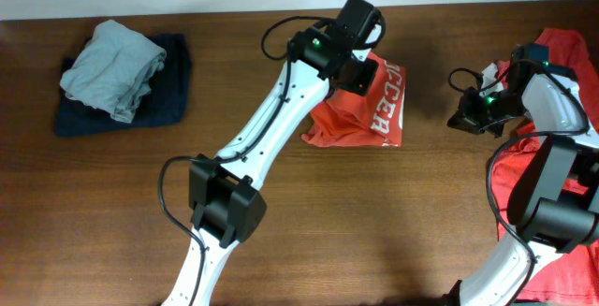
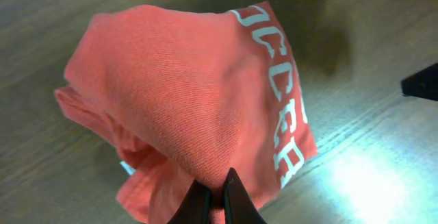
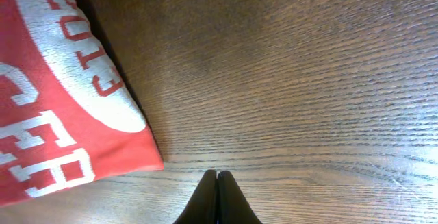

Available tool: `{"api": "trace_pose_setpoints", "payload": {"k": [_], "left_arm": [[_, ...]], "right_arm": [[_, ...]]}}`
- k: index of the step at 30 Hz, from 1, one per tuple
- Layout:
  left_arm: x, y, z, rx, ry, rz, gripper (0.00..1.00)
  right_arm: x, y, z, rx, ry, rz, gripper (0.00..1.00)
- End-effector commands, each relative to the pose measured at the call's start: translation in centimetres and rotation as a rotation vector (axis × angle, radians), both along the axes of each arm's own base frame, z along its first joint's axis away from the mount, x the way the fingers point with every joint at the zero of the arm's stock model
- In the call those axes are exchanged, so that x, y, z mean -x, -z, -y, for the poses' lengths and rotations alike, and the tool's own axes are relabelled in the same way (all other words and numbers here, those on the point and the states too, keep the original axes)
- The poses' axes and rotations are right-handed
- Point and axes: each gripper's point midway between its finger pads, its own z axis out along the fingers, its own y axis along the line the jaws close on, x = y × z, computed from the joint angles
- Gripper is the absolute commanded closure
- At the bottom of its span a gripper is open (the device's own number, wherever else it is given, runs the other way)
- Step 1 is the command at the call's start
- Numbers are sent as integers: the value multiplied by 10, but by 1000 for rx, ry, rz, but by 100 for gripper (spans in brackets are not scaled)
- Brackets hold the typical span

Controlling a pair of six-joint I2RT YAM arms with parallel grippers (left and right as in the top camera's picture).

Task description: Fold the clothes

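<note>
Wooden desk (image 1: 374,231) | my left hand (image 2: 217,193) pinches one partly folded shirt (image 2: 185,94) | my right hand (image 3: 217,179) closed, empty | red heap (image 1: 568,42) left to fold

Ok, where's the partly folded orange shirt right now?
Overhead, the partly folded orange shirt lies near the middle of the table, toward the far edge, pinched by the left gripper, with the right gripper just to its right.

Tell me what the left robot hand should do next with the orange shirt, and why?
Probably bring the held end over to the right to fold it further. The left gripper is pinched shut on the edge of the orange T-shirt, which is still only partly folded.
</note>
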Motion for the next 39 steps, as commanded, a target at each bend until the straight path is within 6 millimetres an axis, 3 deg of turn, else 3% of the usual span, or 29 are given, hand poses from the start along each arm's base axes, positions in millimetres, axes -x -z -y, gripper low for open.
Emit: {"api": "trace_pose_setpoints", "payload": {"k": [1, 6, 10, 20, 24, 29, 39], "left_arm": [[5, -1, 8, 40, -4, -25, 99], [6, -2, 10, 41, 0, -24, 100], [5, -8, 23, 71, 17, 13, 100], [9, -65, 94, 501, 48, -38, 99], [18, -75, 112, 557, 63, -46, 100], [35, -63, 123, 527, 78, -75, 99], [37, -13, 111, 443, 32, -165, 100]], "right_arm": [[1, -8, 1, 22, -13, 19, 96], [2, -7, 4, 43, -11, 12, 96], [2, -7, 4, 43, -11, 12, 96], [2, -7, 4, 43, -11, 12, 96], [2, -7, 4, 43, -11, 12, 96], [2, -6, 5, 45, -10, 11, 96], [2, -6, 5, 46, -10, 10, 96]]}}
